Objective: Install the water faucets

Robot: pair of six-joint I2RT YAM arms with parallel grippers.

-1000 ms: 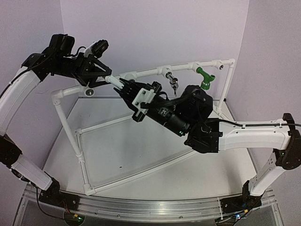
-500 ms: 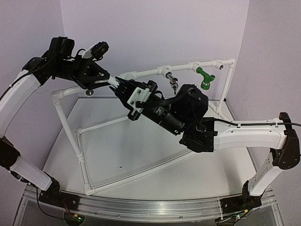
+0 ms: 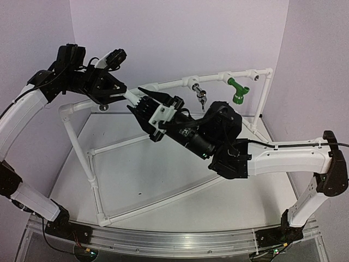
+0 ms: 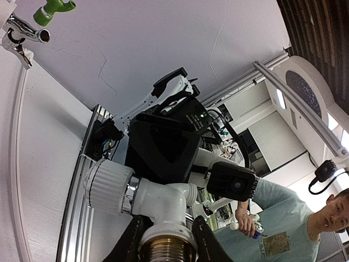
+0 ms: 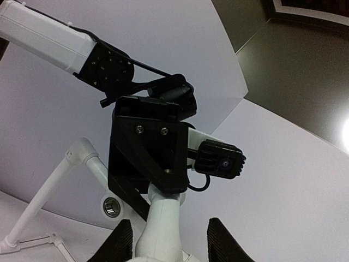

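Left claw (image 4: 167, 232) clenched on white faucet (image 4: 163, 199), held in the air by the pipe frame (image 3: 163, 84) top rail. Right claw (image 5: 169, 234) released, fingers spread either side of it.

White tap (image 4: 163, 199): stubby elbow, ribbed round knob, brass threaded end; clamped at that end by left fingers (image 4: 130, 243), held in the air.
Chrome tap (image 3: 200, 95): hanging from the top rail (image 3: 174, 83), mid-span.
Green tap (image 3: 237, 90): same rail, right of chrome, apart.
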